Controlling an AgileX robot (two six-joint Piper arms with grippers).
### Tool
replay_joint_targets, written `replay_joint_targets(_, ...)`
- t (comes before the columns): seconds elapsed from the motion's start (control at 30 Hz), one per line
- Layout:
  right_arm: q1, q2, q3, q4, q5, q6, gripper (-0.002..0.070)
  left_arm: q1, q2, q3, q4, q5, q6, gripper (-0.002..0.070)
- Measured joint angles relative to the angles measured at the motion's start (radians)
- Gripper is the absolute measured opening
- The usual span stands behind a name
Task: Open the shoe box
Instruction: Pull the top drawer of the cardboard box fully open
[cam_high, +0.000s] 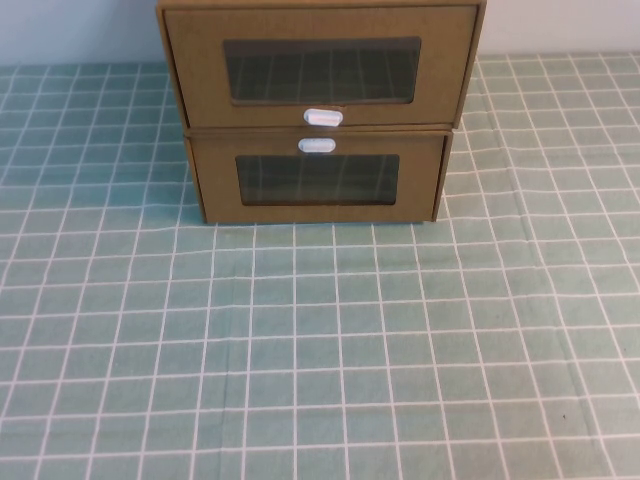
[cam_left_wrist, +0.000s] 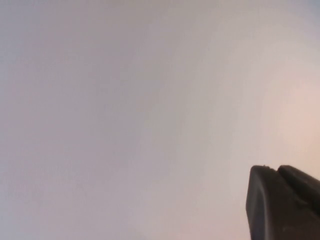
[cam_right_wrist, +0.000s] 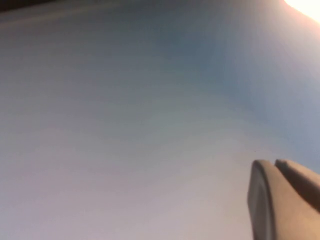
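- Shoe box situation: two brown cardboard ones were stacked, the upper shoe box (cam_high: 320, 68) sitting right on top of the lower shoe box (cam_high: 318, 178).
- Both stood on the table (cam_high: 320, 350), which had a green cloth with a white grid on it. They sat at the far side, about centred between where the two arms would come in.
- Each box had a dark see-through window in its front panel. The upper handle (cam_high: 323, 117) and lower handle (cam_high: 317, 145) were small white tabs, one just above the other.
- Both fronts sat flush with their boxes, so nothing was pulled out.
- The left tool (cam_left_wrist: 276, 171) only showed up in its own wrist camera, poking in at a corner of the shot. Its dark fingers were pressed together with just a thin seam between them and nothing in them.
- All that sat in front of the left tool was a plain pale wall (cam_left_wrist: 125, 110), so the boxes were well apart from it.
- Same deal with the right tool (cam_right_wrist: 274, 164): fingers together, holding nothing, a blank bluish-grey surface ahead of it.
- Neither tool was anywhere near the handles, and neither one touched a box.
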Motion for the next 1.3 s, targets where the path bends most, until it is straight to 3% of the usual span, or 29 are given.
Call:
replay_joint_targets(0.17, 0.0, -0.002, -0.01, -0.017, -0.065, 0.0, -0.0013, 0.0, 0.0, -0.015, -0.025, -0.18, -0.104, -0.0005)
replay_joint_targets(0.27, 0.0, -0.002, -0.082, -0.072, -0.054, 0.0, -0.0013, 0.0, 0.0, -0.12, -0.03, -0.172, -0.112, -0.0005)
replay_joint_targets(0.37, 0.0, -0.004, -0.236, -0.117, 0.056, 0.033, -0.0013, 0.0, 0.0, -0.282, -0.03, -0.044, -0.058, -0.0005)
replay_joint_targets(0.57, 0.0, 0.069, -0.639, -0.124, 0.509, 0.157, -0.0013, 0.0, 0.11, -0.627, -0.03, 0.232, 0.054, -0.0005)
replay_joint_targets(0.83, 0.0, 0.404, -1.12, -0.125, 1.07, 0.173, -0.0013, 0.0, 0.403, -0.891, -0.03, 0.428, 0.116, -0.0005)
replay_joint_targets(1.1, 0.0, 0.691, -1.195, -0.125, 1.309, 0.173, -0.0013, 0.0, 0.613, -0.912, -0.031, 0.501, 0.107, -0.0005)
replay_joint_targets(1.3, 0.0, 0.855, -1.191, -0.125, 1.363, 0.173, -0.0013, 0.0, 0.712, -0.912, -0.032, 0.719, 0.038, -0.0005)
